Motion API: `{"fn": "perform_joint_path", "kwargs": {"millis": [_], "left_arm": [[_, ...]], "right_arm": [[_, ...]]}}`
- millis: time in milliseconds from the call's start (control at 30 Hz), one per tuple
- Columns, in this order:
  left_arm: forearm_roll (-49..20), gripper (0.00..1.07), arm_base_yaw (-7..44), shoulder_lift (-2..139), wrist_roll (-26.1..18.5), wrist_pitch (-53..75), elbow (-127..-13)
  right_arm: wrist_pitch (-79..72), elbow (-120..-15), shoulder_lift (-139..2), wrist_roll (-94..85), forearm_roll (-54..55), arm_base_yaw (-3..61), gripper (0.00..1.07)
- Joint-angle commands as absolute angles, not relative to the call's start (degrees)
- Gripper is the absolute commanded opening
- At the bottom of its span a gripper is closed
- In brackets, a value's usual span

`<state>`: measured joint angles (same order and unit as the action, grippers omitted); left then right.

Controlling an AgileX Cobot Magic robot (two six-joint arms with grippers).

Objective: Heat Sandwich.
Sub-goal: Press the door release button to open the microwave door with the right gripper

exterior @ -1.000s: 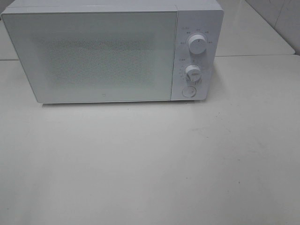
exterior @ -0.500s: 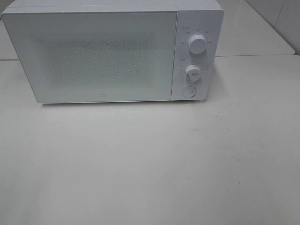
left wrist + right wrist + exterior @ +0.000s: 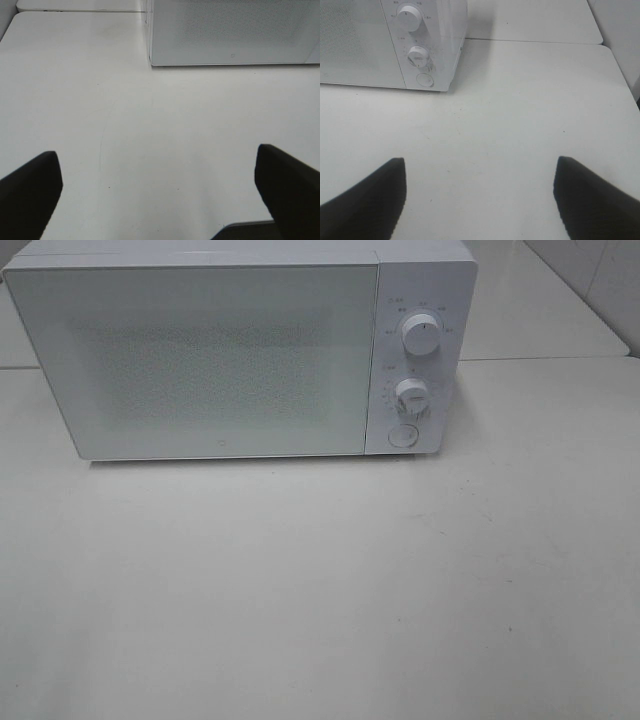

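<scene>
The sandwich is out of view in every frame. A white microwave [image 3: 200,360] stands at the back of the table with its door closed; the frosted door hides whatever is inside. Neither arm shows in the high view. In the left wrist view my left gripper [image 3: 156,152] hovers open over bare tabletop, with the microwave's door [image 3: 230,30] farther ahead. My right gripper [image 3: 481,160] is also open over bare table, facing the microwave's control panel [image 3: 420,55]. Nothing sits between either pair of fingers.
The control panel carries an upper knob [image 3: 420,335], a lower knob [image 3: 411,395] and a round button [image 3: 402,435]. The white table [image 3: 320,590] stretches in front of the microwave. A seam to a second table [image 3: 540,358] runs behind on the right.
</scene>
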<state>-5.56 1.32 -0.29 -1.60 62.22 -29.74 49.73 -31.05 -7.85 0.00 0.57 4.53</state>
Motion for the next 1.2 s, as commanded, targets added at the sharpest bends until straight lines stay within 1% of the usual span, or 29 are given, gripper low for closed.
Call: {"fn": "perform_joint_path", "kwargs": {"millis": [33,100,267,967,1133,1200], "left_arm": [[-6.02,0.98,1.15,-0.52,-1.43,61.48,-29.51],[-6.02,0.98,1.15,-0.52,-1.43,61.48,-29.51],[-6.02,0.98,1.15,-0.52,-1.43,61.48,-29.51],[-6.02,0.98,1.15,-0.52,-1.43,61.48,-29.51],[-6.02,0.98,1.15,-0.52,-1.43,61.48,-29.51],[-6.02,0.98,1.15,-0.52,-1.43,61.48,-29.51]], "right_arm": [[45.32,-31.46,-11.23,0.00,0.63,4.18,0.76],[40.97,-31.05,-14.21,0.00,0.63,4.18,0.76],[35.58,-30.94,-19.60,0.00,0.57,4.18,0.76],[17.19,-30.94,-41.08,0.00,0.57,4.18,0.76],[11.06,-30.94,-46.07,0.00,0.57,4.18,0.76],[6.30,-30.94,-49.16,0.00,0.57,4.18,0.76]]}}
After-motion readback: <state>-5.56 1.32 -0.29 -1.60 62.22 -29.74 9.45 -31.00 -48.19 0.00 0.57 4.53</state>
